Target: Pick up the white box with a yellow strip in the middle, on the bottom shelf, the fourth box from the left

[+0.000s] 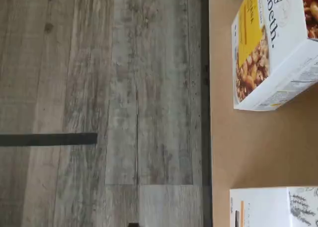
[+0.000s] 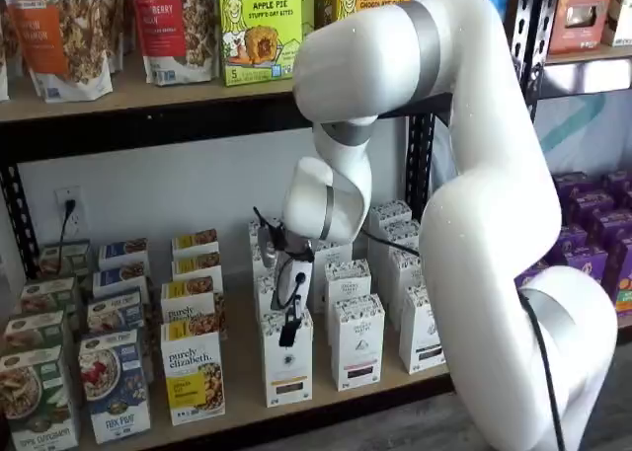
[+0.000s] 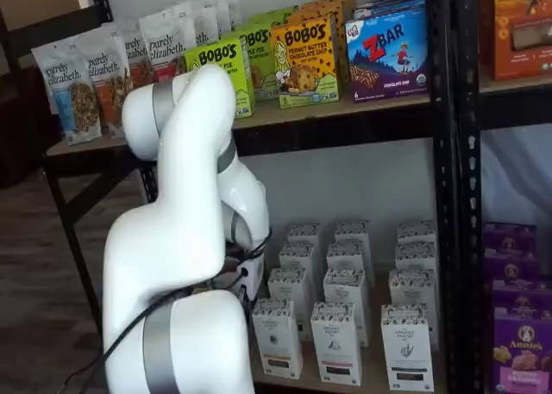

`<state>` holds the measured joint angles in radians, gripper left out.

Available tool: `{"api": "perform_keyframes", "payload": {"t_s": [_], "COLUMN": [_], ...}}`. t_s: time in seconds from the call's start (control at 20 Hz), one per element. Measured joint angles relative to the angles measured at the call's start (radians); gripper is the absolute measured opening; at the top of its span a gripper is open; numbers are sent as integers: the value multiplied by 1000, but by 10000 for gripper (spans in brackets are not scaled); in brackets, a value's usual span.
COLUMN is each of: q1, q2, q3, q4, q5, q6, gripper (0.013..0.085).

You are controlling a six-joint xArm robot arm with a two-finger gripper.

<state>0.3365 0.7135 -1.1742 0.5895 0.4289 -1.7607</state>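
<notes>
- Standing front-row on the bottom shelf, the white box is directly behind the gripper.
- Judged light, stiff, smooth card; grip its narrow sides.
- Jaws apart, empty.

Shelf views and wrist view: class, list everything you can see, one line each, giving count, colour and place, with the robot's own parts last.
white box: one, white with a yellow-orange strip, front of the bottom shelf
black-strip cartons: several, white, in rows beside it
purely elizabeth boxes: a column, white and yellow, on the other side of it
blue boxes: a column, beyond those
purple boxes: several, next bay
Bobo's box: green, upper shelf
granola bags: several, upper shelf
floor: grey wood planks
arm: one, white
gripper: one, black fingers, in front of the white box
</notes>
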Motion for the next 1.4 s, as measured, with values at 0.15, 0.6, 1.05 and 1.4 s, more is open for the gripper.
{"api": "perform_keyframes", "payload": {"t_s": [0.15, 0.6, 1.05, 1.4], "q1": [-11, 2, -46, -71], "q2": [2, 25, 114, 197], "q3": [7, 34, -82, -195], "q4": [-107, 117, -12, -105], "q5": [5, -155, -132, -83], "q6": [85, -123, -44, 24], "gripper": [850, 850, 850, 850]}}
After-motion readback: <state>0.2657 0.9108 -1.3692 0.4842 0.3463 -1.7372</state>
